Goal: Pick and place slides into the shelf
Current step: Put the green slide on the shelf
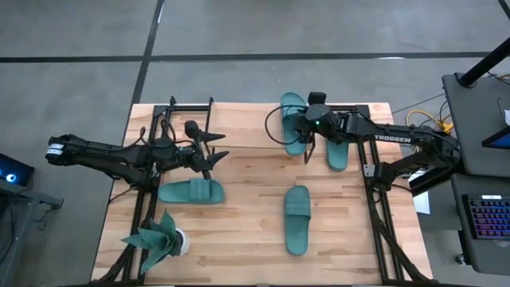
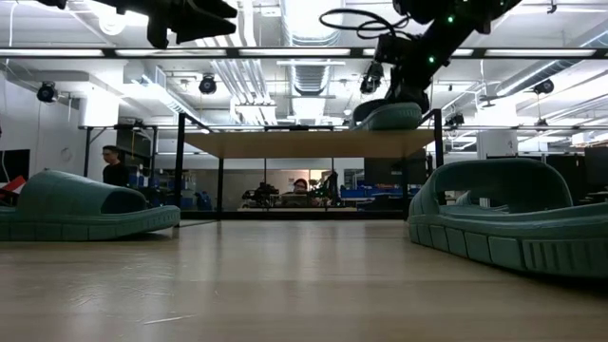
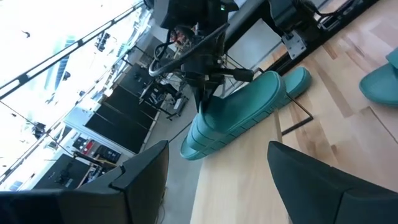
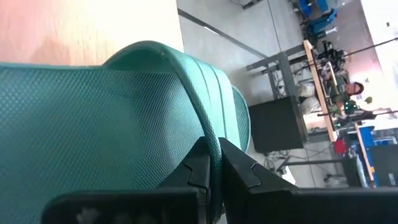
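Note:
Four teal slides show. My right gripper is shut on one slide lying on the shelf's light-wood top board, with one end reaching past the far edge. A second slide lies on the shelf beside it. Two more lie flat on the table, one to the left and one near the middle. My left gripper hangs open above the table, just beyond the left slide, touching nothing. My right gripper pinches between its two fingers a raised teal edge, where the slide's textured footbed meets the ribbed strap. One finger is on the footbed side, the other on the outer side. It comes from above, and the slide's sole lies on the top board.
A spiky green plant in a white pot stands at the table's near left corner. Black frame rails run along both sides of the table. Bare wood lies between the two table slides. People sit in the room beyond.

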Robot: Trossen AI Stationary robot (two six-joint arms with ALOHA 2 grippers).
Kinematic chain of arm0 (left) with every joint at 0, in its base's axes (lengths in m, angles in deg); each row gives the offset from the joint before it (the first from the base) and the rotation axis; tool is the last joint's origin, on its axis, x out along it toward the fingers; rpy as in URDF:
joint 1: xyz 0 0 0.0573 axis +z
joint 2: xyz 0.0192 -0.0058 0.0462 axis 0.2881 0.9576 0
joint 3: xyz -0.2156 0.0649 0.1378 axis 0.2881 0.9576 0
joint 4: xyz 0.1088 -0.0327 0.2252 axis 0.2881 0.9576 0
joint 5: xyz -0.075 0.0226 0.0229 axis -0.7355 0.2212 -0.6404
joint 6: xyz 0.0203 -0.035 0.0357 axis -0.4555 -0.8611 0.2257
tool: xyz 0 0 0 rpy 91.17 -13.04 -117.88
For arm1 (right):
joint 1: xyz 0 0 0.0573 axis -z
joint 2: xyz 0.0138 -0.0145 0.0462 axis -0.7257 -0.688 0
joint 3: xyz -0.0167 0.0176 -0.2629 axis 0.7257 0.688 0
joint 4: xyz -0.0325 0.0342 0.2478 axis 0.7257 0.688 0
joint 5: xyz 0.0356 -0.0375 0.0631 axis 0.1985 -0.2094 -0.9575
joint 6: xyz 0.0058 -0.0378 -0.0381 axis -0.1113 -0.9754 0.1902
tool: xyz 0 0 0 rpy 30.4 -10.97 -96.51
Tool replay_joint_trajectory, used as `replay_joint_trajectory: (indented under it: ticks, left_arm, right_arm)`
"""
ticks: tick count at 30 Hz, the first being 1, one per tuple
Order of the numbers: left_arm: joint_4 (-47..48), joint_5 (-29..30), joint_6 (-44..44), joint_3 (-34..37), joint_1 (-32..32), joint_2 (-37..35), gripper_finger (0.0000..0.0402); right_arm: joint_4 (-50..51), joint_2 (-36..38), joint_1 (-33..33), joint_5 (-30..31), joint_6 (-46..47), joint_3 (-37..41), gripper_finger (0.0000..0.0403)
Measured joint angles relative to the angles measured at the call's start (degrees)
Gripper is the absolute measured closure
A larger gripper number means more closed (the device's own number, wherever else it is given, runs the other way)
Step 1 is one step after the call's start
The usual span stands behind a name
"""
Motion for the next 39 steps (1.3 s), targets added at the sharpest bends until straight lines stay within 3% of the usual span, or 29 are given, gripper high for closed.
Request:
replay_joint_trajectory:
  ticks: [17, 31, 39]
  left_arm:
    - [0.1, 0.0, -0.1, 0.1, 0.0, 1.1, 0.0145]
    - [0.1, 0.2, 0.0, 0.1, 0.0, 1.7, 0.0145]
    - [0.1, 0.4, 0.0, 0.1, 0.0, 1.7, 0.0145]
  right_arm:
    - [1.1, 0.2, 1.8, -1.4, 0.4, -0.9, 0.0388]
    - [5.3, 0.2, 1.8, -1.7, 5.3, -2.0, 0.0306]
    - [11.7, 0.2, 1.8, -6.2, 11.2, -6.1, 0.0249]
